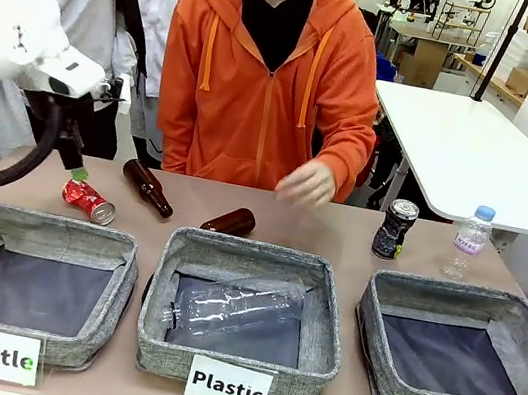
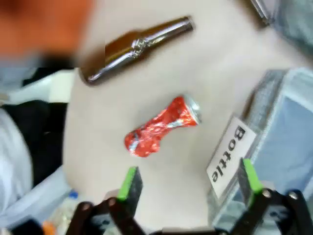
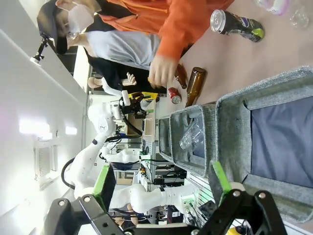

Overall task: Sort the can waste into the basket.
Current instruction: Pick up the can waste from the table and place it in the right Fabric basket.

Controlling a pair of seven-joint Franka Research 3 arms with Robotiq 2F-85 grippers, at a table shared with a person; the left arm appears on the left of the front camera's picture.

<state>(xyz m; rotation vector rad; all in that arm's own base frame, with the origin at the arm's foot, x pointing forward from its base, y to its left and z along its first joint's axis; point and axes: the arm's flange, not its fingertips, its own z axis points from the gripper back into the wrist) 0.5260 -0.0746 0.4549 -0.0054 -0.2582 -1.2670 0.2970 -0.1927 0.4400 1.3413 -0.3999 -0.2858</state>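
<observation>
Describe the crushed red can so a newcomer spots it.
Start at the grey bin labelled "Bottle", front left. Just beyond its far rim lies the crushed red can. Nearby bottles are brown glass; it alone is crumpled red metal.

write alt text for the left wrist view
The open left claw points at a crushed red can lying on the tan table, not touching it. A brown glass bottle lies beyond the can, and a grey bin labelled Bottle sits at the picture's right.
</observation>
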